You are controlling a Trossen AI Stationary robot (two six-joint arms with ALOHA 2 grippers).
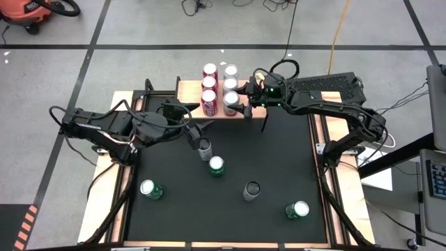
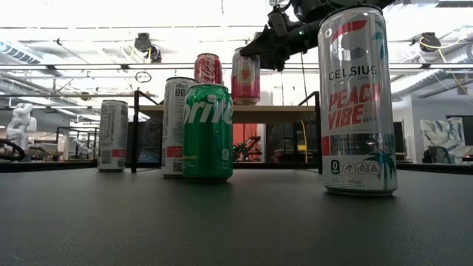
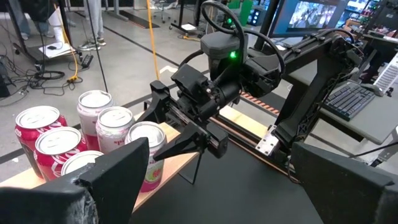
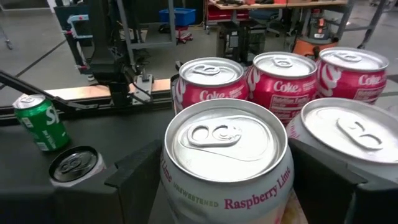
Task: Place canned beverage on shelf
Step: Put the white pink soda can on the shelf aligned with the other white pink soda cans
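High view: my right gripper (image 1: 239, 106) sits at the near end of the shelf (image 1: 187, 89), its jaws standing either side of the raspberry can (image 1: 231, 102), the front can of the pale row; three red Coke cans (image 1: 208, 87) stand just beyond it in the next row.
High view, left: my left gripper (image 1: 197, 132) hangs wide open over the black mat (image 1: 279, 160), just above a grey can (image 1: 204, 148) that lies ahead of its jaws, not between them.
Low view: the raspberry can (image 2: 245, 77) stands upright on the wooden top with my right gripper (image 2: 277, 46) above it; a Sprite can (image 2: 208, 132) and a Celsius can (image 2: 356, 100) wait on the mat.
Left wrist view: my right jaws flank the raspberry can (image 3: 148, 155) at its sidewall; I judge them parted off it, no squeeze.
Right wrist view: the can (image 4: 225, 163) fills the gap between my two fingers (image 4: 134, 180), lid facing me.
Axis: long axis vertical, pull-tab end up, base on the shelf.
Handling: I judge it a rigid, thin-walled aluminium cylinder, smooth and slippery, fairly heavy if full, easily dented by overclamping.
Where to hold: mid-sidewall, jaws opposed across the round body, never the rim.
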